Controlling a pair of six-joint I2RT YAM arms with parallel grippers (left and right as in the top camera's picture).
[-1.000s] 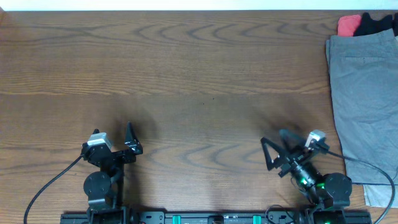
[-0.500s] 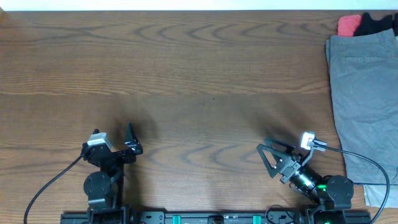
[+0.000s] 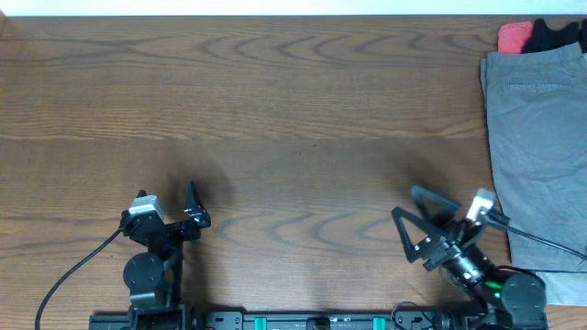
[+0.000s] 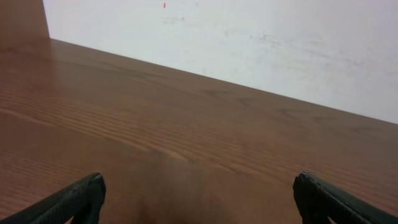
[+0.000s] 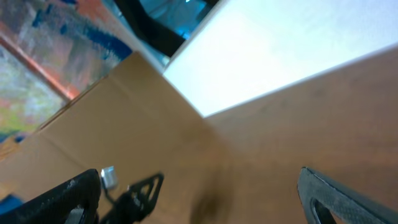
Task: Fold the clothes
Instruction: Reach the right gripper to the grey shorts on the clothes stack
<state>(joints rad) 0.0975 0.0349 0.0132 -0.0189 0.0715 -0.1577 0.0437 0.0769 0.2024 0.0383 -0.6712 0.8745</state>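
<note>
The shorts (image 3: 541,156) are light grey woven cloth, spread flat at the far right of the table (image 3: 293,110), with part of them cut off by the right edge of the overhead view. Their left edge runs roughly straight down the table. A thin pocket slit (image 3: 530,84) shows near the top.

Brown wood-grain surface (image 3: 293,110), evenly lit, soft shadows only. Plain white wall (image 4: 261,43) along its far edge, faint scuffs. Right wrist view: blurred orange, blue and grey patches (image 5: 37,56) beside that wall.
</note>
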